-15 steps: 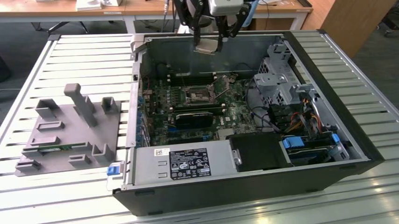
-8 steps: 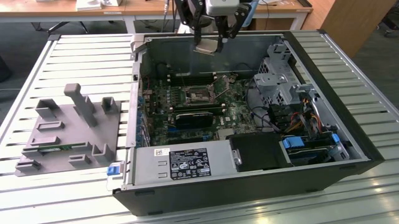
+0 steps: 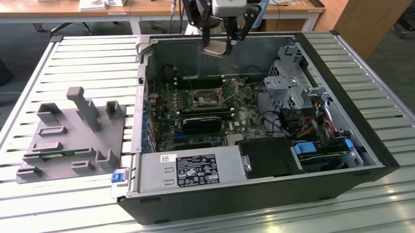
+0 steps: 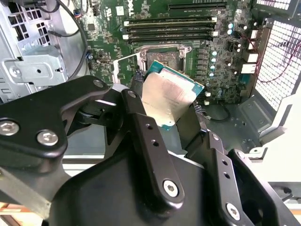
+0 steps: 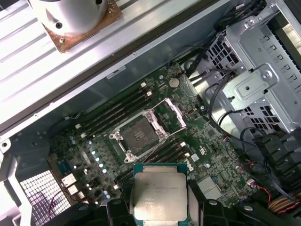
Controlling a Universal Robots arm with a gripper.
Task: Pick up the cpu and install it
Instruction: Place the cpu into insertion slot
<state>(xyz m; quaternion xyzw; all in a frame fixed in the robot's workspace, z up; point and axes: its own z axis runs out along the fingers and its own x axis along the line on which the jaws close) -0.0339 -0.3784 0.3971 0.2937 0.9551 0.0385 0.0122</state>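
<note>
The tool (image 3: 220, 46) is clamped on the cpu (image 4: 169, 96), its 2 black fingers pinching opposite edges. The chip hangs in the air, looking slightly tilted, high over the open computer case (image 3: 259, 199) that lies on the slatted tabletop (image 3: 84, 58), well apart from the motherboard beneath. The socket (image 5: 139, 135) sits empty inside its metal frame, short of the chip in the first wrist view. Doing this step well seems to call for levelling the chip, squaring its edges to that frame, and centring it over the socket while the pinch is kept firm. A skewed or sliding approach would risk bent contacts.
</note>
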